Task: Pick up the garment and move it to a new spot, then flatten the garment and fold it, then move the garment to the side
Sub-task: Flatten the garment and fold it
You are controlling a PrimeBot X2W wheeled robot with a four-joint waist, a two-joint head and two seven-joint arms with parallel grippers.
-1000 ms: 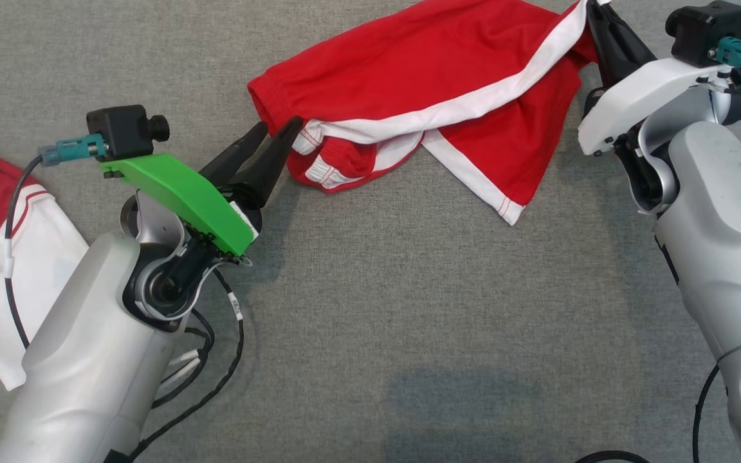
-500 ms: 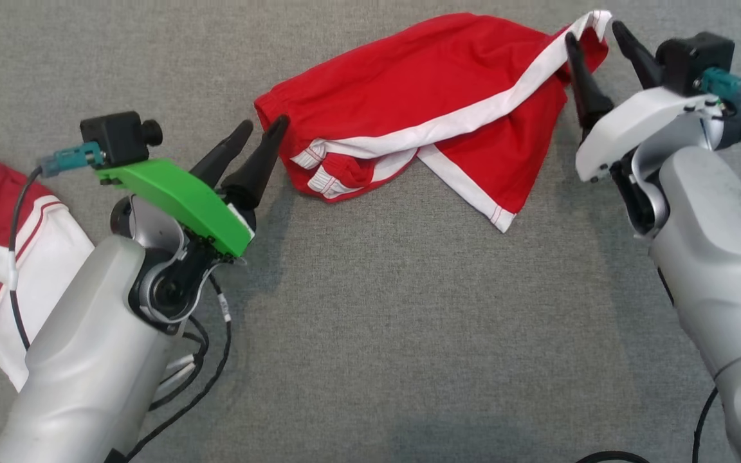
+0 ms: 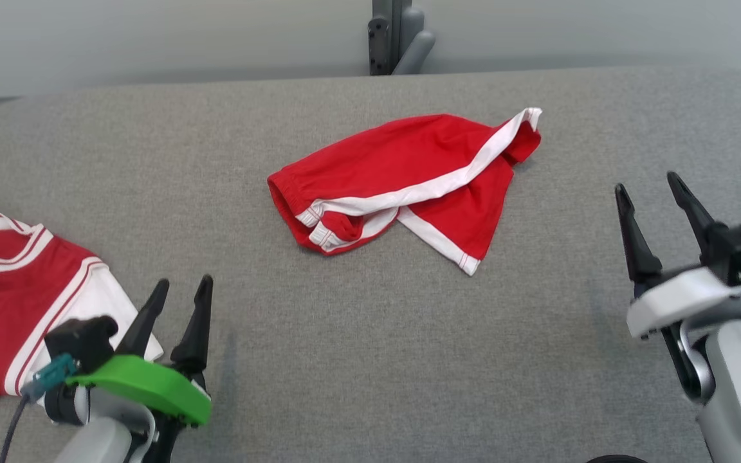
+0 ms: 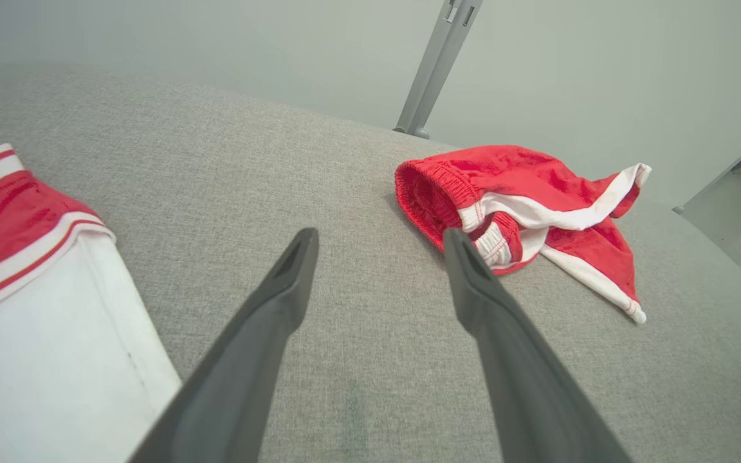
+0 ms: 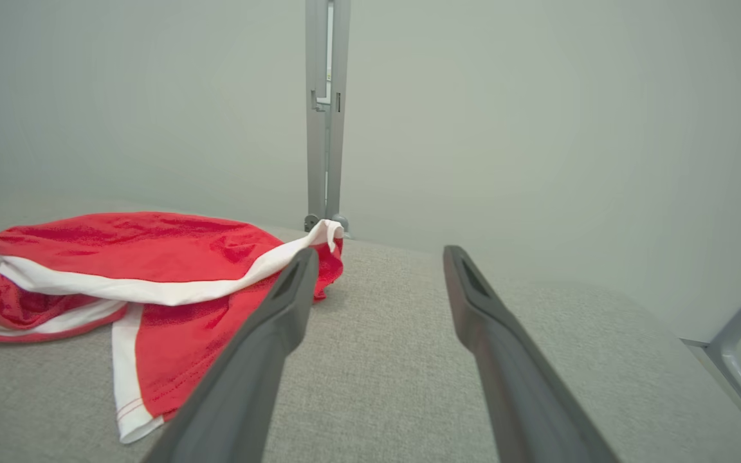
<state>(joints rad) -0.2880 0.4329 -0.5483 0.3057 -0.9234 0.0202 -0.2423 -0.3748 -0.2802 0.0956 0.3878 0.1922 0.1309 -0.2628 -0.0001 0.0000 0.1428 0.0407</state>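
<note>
The garment (image 3: 409, 173) is a pair of red shorts with white side stripes, lying crumpled on the grey table (image 3: 370, 360) around its middle. It also lies ahead and to the right in the left wrist view (image 4: 525, 206) and to the left in the right wrist view (image 5: 145, 270). My left gripper (image 3: 181, 289) stands open at the lower left, well short of the shorts, with nothing between its fingers. At the right edge my right gripper (image 3: 647, 186) is open and empty too, clear of the cloth.
A second red and white garment (image 3: 17, 289) lies at the table's left edge, just beside my left gripper, also seen in the left wrist view (image 4: 29, 283). A grey post (image 3: 396, 35) stands behind the table's far edge. A pale wall runs behind.
My right gripper has opened and let go of the shorts' corner, which dropped to the table. Both grippers have drawn back towards me. The head camera has risen, so the whole picture shifted.
</note>
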